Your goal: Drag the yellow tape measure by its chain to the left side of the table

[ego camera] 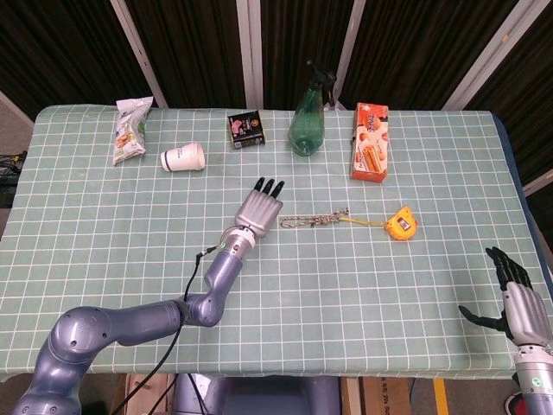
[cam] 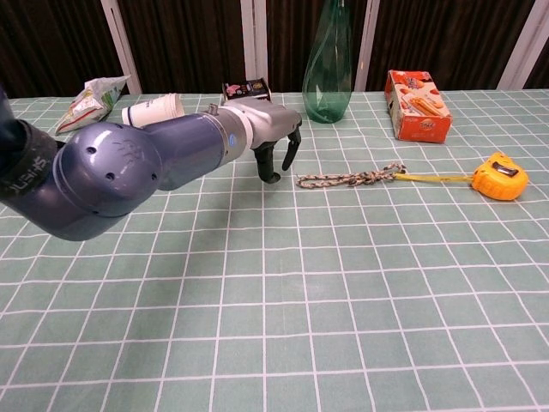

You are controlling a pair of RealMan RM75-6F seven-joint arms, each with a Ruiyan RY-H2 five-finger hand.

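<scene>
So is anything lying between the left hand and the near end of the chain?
No. In the chest view only bare checked tablecloth separates the left hand from the chain of the yellow tape measure; the fingers hang just short of it.

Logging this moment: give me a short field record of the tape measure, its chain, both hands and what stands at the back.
tape measure: yellow, right of centre
chain: stretched leftward from it, lying flat
left hand: open, just left of the chain's free end, not gripping
right hand: open at the table's right edge
back row: snack bag, cup, small box, green bottle, orange box

Lab — dark-curtained checkered table (ego camera: 104, 259)
</scene>
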